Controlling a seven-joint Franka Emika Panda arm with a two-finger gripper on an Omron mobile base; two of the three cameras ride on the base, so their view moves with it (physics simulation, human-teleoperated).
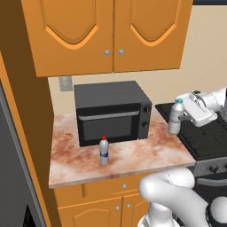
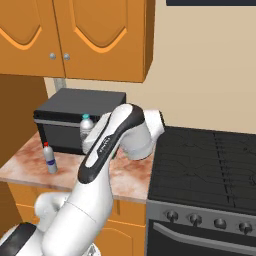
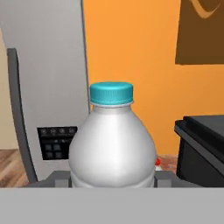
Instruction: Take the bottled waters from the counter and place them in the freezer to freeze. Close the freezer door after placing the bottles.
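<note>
My gripper (image 1: pixel 181 118) is shut on the light-blue-capped bottled water (image 1: pixel 176 116), holding it upright in the air near the counter's front, left of the stovetop. That bottle (image 3: pixel 112 144) stands close up between the fingertips in the hand view, and it shows beside the arm (image 2: pixel 86 127) in the right base view. The red-capped bottle (image 1: pixel 104 150) stands upright on the counter in front of the microwave, also seen at the counter's left (image 2: pixel 49 158). A grey refrigerator door with a dark dispenser panel (image 3: pixel 54 142) lies beyond the held bottle.
A black microwave (image 1: pixel 113 113) sits at the back of the counter. The black stovetop (image 2: pixel 210 165) lies to the right. Orange wall cabinets (image 1: pixel 106 35) hang above. A tall orange panel (image 1: pixel 26 111) flanks the counter's left end.
</note>
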